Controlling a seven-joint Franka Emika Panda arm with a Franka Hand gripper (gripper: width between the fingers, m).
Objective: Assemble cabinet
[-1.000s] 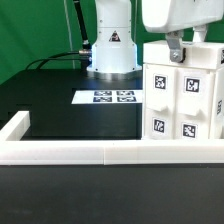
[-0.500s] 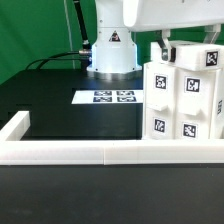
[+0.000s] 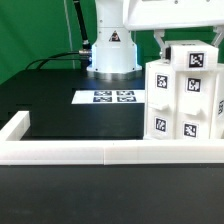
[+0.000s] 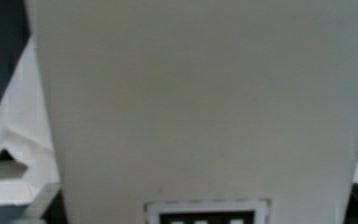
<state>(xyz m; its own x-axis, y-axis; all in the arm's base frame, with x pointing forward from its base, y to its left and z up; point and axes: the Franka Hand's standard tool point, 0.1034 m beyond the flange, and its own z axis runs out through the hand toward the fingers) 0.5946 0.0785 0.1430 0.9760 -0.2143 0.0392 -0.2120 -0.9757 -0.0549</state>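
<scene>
the tall white matte box-shaped cabinet [image 3: 184,92] with small square black-and-white tags stands upright on the black desk [image 3: 70,108], at the exterior view's right, just behind the low white rim wall [image 3: 110,153]. the gripper [image 3: 192,45] is at its top. its jaws stand wide apart, on either side of the cabinet's upper part; i cannot tell if they press it. the flat white marker board [image 3: 108,97] lies beside the cabinet.

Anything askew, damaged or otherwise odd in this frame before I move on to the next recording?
The cabinet's top block sits askew, turned on the body below. The cabinet stands upright on the black table against the low white rim wall, the marker board lies flat, and no broken parts show.
</scene>
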